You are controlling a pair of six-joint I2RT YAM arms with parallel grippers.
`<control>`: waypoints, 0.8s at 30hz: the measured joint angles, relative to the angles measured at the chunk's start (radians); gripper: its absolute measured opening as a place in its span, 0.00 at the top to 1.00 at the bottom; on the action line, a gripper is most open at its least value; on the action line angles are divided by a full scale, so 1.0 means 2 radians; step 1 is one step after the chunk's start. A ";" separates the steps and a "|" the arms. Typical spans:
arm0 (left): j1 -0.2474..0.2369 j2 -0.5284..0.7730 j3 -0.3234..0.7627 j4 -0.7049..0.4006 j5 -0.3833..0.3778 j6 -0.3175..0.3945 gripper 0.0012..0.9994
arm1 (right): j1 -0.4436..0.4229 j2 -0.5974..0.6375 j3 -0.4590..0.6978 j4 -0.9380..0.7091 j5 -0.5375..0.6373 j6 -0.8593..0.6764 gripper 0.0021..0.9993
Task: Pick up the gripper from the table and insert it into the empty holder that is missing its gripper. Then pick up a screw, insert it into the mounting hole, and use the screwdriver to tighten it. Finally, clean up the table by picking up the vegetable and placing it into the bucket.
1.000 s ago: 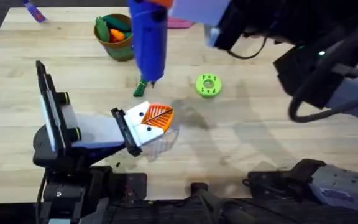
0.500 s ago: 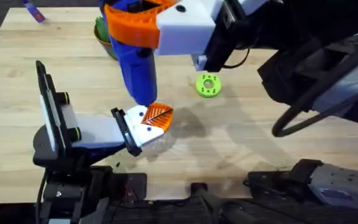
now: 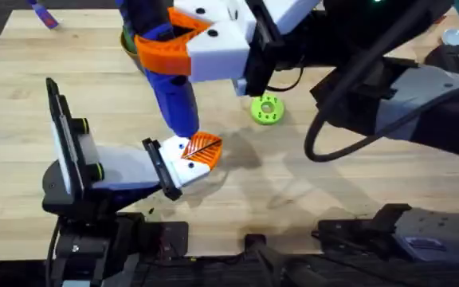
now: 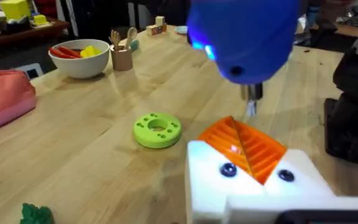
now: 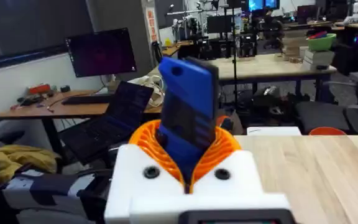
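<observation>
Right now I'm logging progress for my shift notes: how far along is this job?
Not done yet, it seems: the orange gripper sits in the white holder. In hand: the right gripper holds the blue screwdriver upright, tip at the holder; I cannot tell whether the screw is tight. Left: a green leafy bit lies on the table, possibly the vegetable, for the bucket.

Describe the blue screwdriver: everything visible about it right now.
The screwdriver is bright blue, pen-shaped and plastic-looking, with a thin silver tip. The right pincer clamps its upper body between orange ribbed pads. It stands nearly upright, tip down, over the orange gripper seated on the white holder. In the left wrist view a blue light glows on its body and the tip sits at the gripper's upper edge; actual contact is unclear.
</observation>
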 joint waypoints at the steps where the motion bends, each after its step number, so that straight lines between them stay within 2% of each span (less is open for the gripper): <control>1: 0.000 0.000 0.000 0.000 0.000 0.000 0.99 | 0.000 0.000 0.000 0.000 0.000 -0.001 0.98; 24: 0.000 0.000 0.000 0.000 0.000 0.000 0.99 | 0.024 0.000 0.000 0.000 -0.004 -0.055 0.98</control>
